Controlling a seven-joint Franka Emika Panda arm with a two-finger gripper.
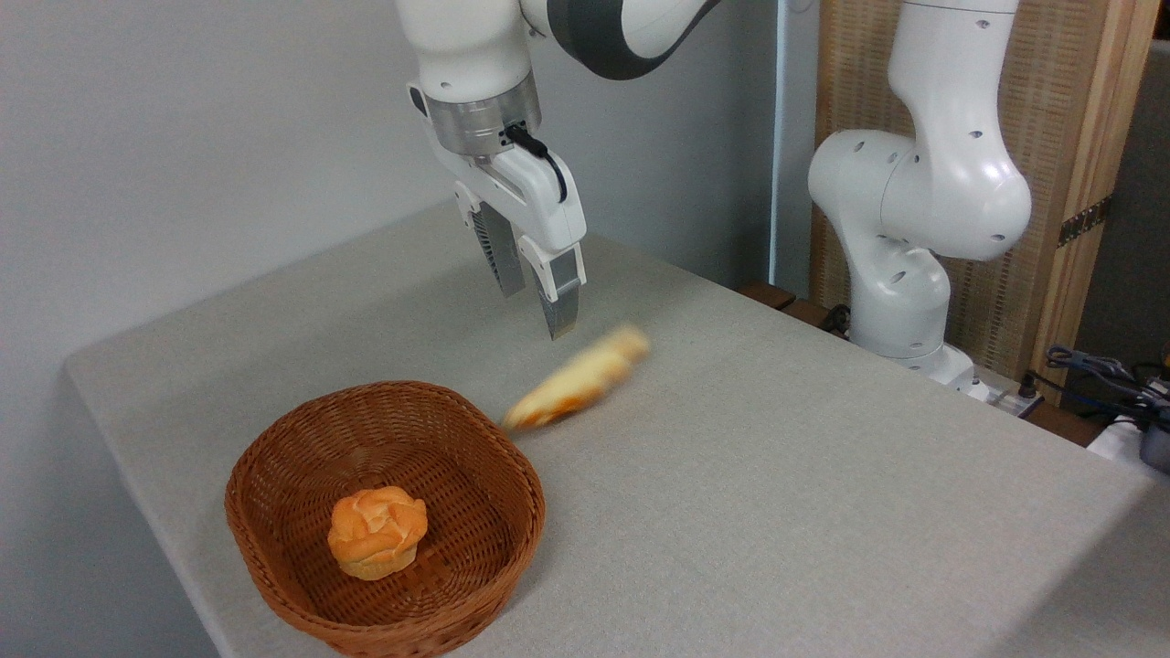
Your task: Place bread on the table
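Claw [539, 302] hangs released, fingers apart, nothing in it. Bread [578, 377], a blur, sits at its 5 o'clock, just outside the basket [274, 557], maybe not quite resting on the bench [777, 493]. Bun [377, 532] in basket.

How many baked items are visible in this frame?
2. A round orange bun sits inside the wicker basket. The bread, blurred, is outside the basket's far right rim, below the open hand. Nothing seems hidden.

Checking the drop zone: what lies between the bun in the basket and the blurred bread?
In the camera view, only the basket's woven floor and far rim lie between the bun and the bread.
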